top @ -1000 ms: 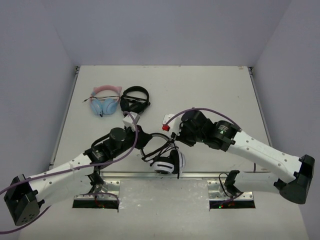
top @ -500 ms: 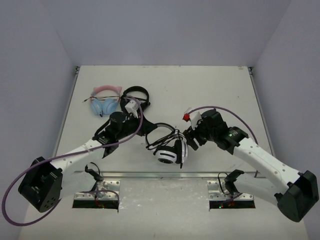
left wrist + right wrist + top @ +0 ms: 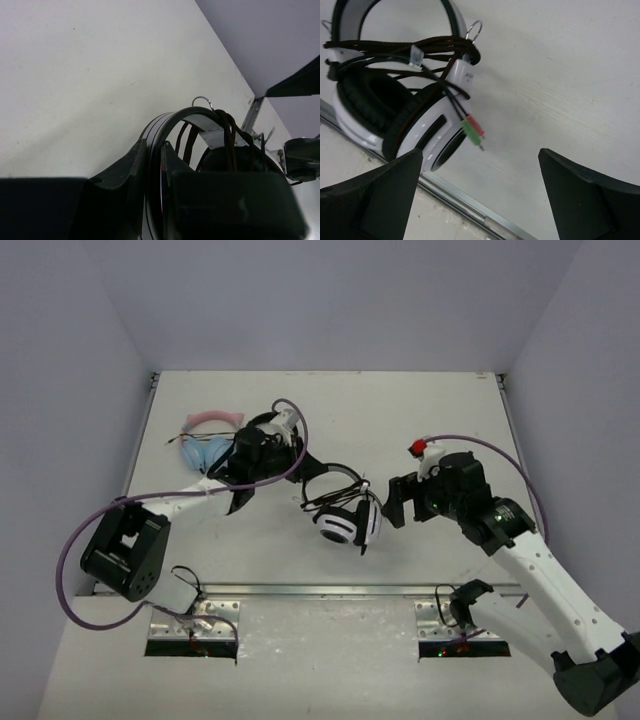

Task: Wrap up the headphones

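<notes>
Right fingers (image 3: pixel 375 195) have spread and backed off; left fingers (image 3: pixel 125 172) pinch the headphones (image 3: pixel 342 527).

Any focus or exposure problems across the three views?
Left wrist: left gripper fills the bottom, dark and soft; headphones beyond it read fine. Right wrist: headphones sharp, right gripper blurred at the bottom corners. Top external: even light, soft shadows, no glare.

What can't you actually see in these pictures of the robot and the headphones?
- Top view: the left arm covers part of the cat-ear pair.
- Left wrist view: the left gripper blocks most of the headphones; only band and cable show.
- Right wrist view: the top edge cuts off the headband; the right gripper is dark and blurred.
</notes>
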Controlling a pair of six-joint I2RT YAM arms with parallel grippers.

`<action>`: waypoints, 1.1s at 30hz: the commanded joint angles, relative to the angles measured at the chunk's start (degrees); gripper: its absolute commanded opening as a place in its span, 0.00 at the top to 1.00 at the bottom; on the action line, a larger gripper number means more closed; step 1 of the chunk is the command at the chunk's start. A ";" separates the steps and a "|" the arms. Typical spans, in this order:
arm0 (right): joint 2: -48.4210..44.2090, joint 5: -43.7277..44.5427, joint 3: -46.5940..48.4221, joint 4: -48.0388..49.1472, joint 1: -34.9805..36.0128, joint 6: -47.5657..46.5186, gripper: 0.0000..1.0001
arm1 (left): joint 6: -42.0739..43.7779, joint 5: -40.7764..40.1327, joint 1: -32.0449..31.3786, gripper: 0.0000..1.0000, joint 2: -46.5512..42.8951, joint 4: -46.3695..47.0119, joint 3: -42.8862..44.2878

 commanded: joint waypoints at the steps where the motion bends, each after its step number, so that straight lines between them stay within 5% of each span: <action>1: -4.42 2.42 3.26 -5.11 -0.24 6.37 0.01 | 2.33 5.69 1.24 1.00 5.30 3.57 10.67; 7: -6.53 1.55 4.76 -9.78 -0.24 8.92 0.01 | 4.79 19.24 2.03 0.99 28.50 -1.43 31.95; 12: -9.78 -4.87 1.77 -5.82 -0.24 9.63 0.01 | 13.57 25.21 2.73 0.98 47.30 -21.69 57.16; 17: -9.18 -5.23 1.15 -6.43 -0.24 7.87 0.01 | 17.70 25.49 5.62 0.95 65.42 -34.21 83.59; 21: -9.52 -4.79 0.71 -6.70 -0.24 6.82 0.01 | 21.57 17.61 6.60 0.82 72.73 -42.04 96.11; 29: -10.84 -9.35 -2.62 -3.71 -0.24 7.69 0.01 | 34.05 1.88 6.25 0.71 73.79 -40.38 98.51; 33: -11.02 -11.29 -3.51 -1.87 -0.24 7.87 0.01 | 45.38 -9.29 3.35 0.54 74.22 -39.68 98.42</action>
